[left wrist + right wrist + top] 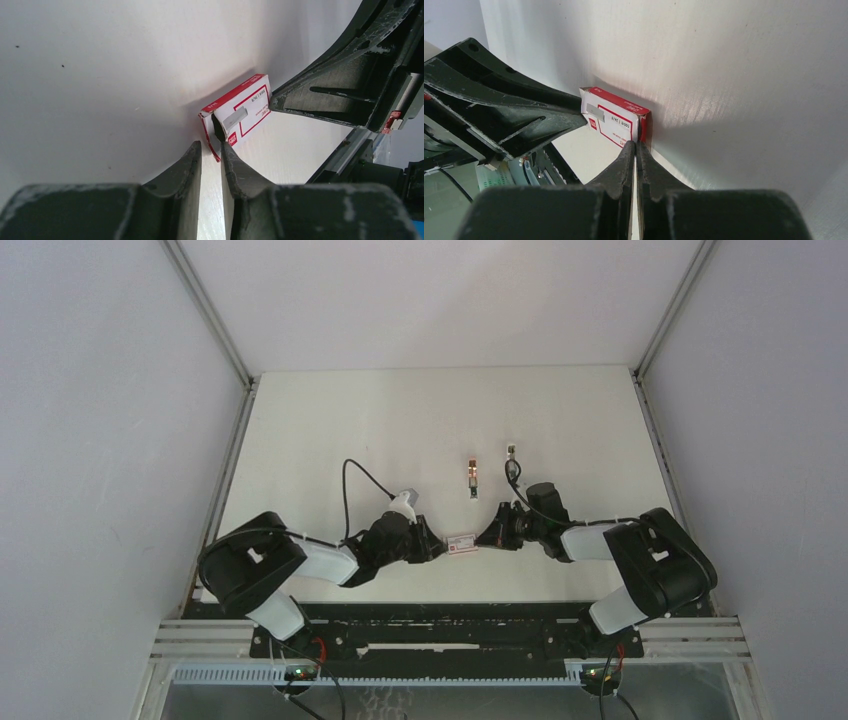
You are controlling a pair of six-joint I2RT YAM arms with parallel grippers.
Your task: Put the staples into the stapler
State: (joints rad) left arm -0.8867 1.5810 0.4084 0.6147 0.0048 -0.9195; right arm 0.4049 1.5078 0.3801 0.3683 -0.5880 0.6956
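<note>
**Red-and-white carton (461, 544) lying between 2 arms**

Carton is lying flat on the white table (400, 420), label facing up, close to the near edge and midway between the arm bases.

Left gripper (438, 546) is sitting low at the carton's left end. In the left wrist view its fingers (192, 160) are standing narrowly apart, with the carton's red end edge right at the gap. Cannot tell whether that edge is being pinched or only touched.

Right gripper (490, 534) is sitting low at the opposite end. Its fingers (624, 165) are pressing together with no gap showing, and their tips are touching the carton's end corner.

Small grey patch (235, 118) is showing on the white label. Cannot tell whether it is a loose staple strip or print. No staples are plainly showing outside the carton.

Farther back on the table, 1 mini stapler (472, 478) is lying lengthwise and a second mini stapler (511, 455) is lying just right of it. Both are apart from the carton, and neither gripper is touching them.
</note>
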